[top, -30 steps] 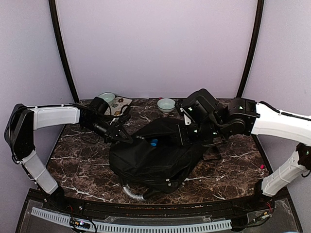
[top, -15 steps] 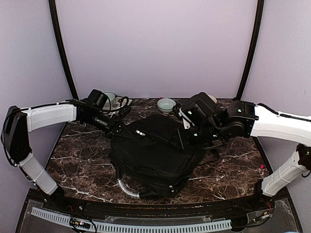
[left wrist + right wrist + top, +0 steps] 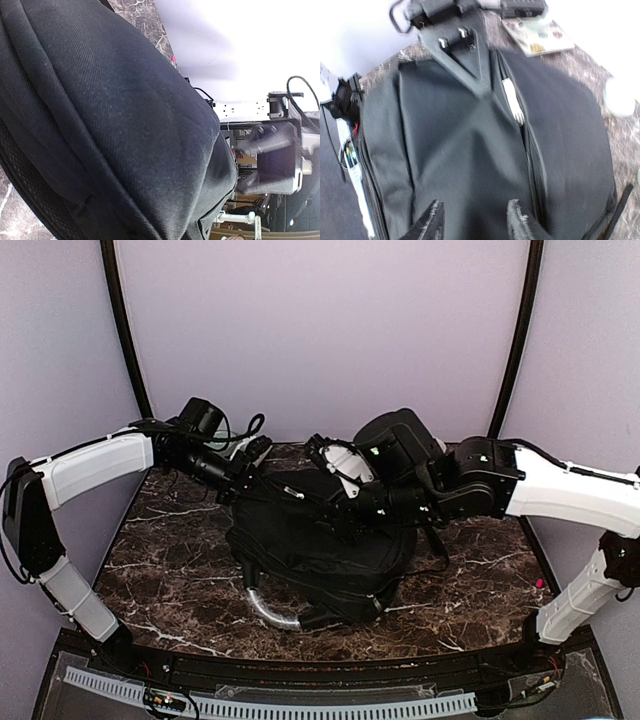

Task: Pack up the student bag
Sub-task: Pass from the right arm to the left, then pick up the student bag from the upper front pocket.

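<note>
The student bag (image 3: 320, 560) is a large black backpack lying flat in the middle of the table, its grey handle (image 3: 268, 608) at the near side. My left gripper (image 3: 258, 486) is shut on the bag's fabric at its far left edge; in the right wrist view this left gripper (image 3: 452, 42) pulls the cloth up into a taut triangle. In the left wrist view black fabric (image 3: 125, 125) covers the left and middle of the frame and hides the fingers. My right gripper (image 3: 475, 220) hovers open over the bag's top panel (image 3: 460, 150), nothing between its fingers; it shows from above too, right gripper (image 3: 328, 508).
A silver zip pull (image 3: 512, 102) lies along the bag's zipper line. Beyond the bag, a flat card with stickers (image 3: 540, 37) and a pale bowl (image 3: 620, 95) sit on the marble table (image 3: 170, 570). A small pink thing (image 3: 541, 583) lies near the table's right edge.
The left gripper has shut on the bag's far edge and lifted it. The right gripper has opened and swung left over the bag. The bag's opening with a blue item inside no longer shows.
</note>
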You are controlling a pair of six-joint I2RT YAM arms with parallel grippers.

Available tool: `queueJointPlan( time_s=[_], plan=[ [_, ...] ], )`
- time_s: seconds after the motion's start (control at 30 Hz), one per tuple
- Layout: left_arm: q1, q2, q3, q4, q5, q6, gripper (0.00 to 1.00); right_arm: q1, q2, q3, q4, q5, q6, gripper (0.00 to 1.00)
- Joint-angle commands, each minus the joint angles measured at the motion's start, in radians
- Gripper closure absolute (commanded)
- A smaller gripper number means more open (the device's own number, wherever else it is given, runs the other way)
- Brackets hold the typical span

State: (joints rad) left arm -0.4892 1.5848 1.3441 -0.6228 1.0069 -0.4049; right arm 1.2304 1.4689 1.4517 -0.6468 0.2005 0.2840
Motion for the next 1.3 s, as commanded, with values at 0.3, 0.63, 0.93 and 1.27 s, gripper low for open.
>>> queueJointPlan(
  time_s=[0.3,0.63,0.93,1.27],
  plan=[
    [-0.019,-0.104,0.066,0.102,0.035,-0.036,1.0,-0.002,0.267,0.182,0.234,0.163,-0.331,0.82],
    [-0.047,-0.188,-0.002,0.143,0.029,0.019,1.0,-0.058,0.296,0.172,0.234,0.182,-0.293,0.78],
    [-0.057,-0.203,0.027,0.037,-0.05,0.132,1.0,-0.088,0.232,0.092,0.3,0.065,-0.329,0.67],
    [-0.058,-0.199,0.028,-0.006,-0.093,0.163,1.0,-0.125,0.2,0.085,0.381,-0.006,-0.34,0.68]
  ],
)
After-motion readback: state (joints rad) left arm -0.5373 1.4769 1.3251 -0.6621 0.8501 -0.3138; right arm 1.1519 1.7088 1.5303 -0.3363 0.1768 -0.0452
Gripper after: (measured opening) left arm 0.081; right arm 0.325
